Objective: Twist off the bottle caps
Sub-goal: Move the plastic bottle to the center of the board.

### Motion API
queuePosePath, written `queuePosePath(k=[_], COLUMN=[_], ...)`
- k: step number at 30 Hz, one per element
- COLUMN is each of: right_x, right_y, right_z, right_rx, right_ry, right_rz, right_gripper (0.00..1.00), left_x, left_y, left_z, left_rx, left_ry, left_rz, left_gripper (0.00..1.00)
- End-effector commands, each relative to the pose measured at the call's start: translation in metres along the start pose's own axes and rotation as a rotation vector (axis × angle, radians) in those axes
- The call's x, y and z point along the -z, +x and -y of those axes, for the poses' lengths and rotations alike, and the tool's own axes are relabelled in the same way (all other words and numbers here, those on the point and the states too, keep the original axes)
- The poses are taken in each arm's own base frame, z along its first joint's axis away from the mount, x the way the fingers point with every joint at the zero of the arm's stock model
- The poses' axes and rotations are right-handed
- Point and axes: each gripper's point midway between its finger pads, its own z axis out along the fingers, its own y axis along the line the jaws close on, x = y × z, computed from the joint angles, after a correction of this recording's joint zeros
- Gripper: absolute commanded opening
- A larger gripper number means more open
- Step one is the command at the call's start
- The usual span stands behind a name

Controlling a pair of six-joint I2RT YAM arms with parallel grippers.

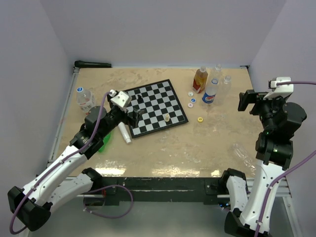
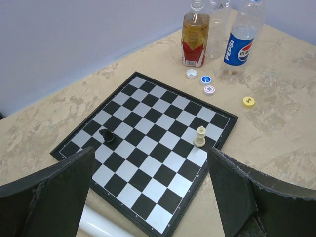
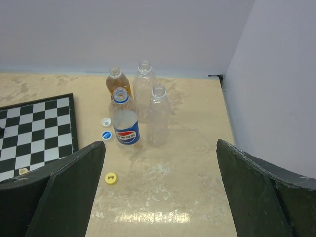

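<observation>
Nearby, both arms' jaws stand wide and empty. Left of the chessboard (image 1: 153,106), one bottle (image 1: 85,100) wears its blue cap (image 1: 80,90): that is one of the two left. Farther back, three bottles (image 3: 124,123) stand open and the Pepsi bottle still wears its blue cap, with loose caps (image 3: 110,178) on the desk (image 1: 197,148).

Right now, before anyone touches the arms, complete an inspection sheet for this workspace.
Surface: beige marbled table.
Job's things: three uncapped bottles and one blue-capped Pepsi bottle far right, four loose caps beside them; capped bottle far left; clear bottle lying near right.
Clutter: chessboard with two chess pieces; white tube.
Hands: left hand open over the chessboard; right hand open, facing the bottles; both empty.
Cables: purple cables along both arms.
Surroundings: pale walls; black object in far left corner.
</observation>
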Motion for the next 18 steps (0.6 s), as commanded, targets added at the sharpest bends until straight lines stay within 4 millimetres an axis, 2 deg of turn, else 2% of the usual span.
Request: queuePosePath(k=[1, 9, 13, 18], right_x=[0.000, -0.002, -0.006, -0.006], right_y=[-0.004, 0.004, 0.015, 0.066], right_z=[0.007, 0.008, 0.007, -0.001], right_rx=[0.027, 0.044, 0.085, 0.361], right_ry=[0.031, 0.024, -0.001, -0.193], right_rz=[0.013, -0.017, -0.055, -0.263], right_gripper=[0.98, 0.98, 0.98, 0.98], left_x=[0.002, 0.003, 0.003, 0.002], left_y=[-0.011, -0.011, -0.011, -0.010], left_z=[-0.003, -0.003, -0.002, -0.002], left_rx=[-0.017, -0.017, -0.018, -0.017], left_ry=[-0.011, -0.008, -0.003, -0.004], left_rz=[0.050, 0.051, 0.049, 0.048], left_gripper=[1.00, 1.00, 1.00, 1.00])
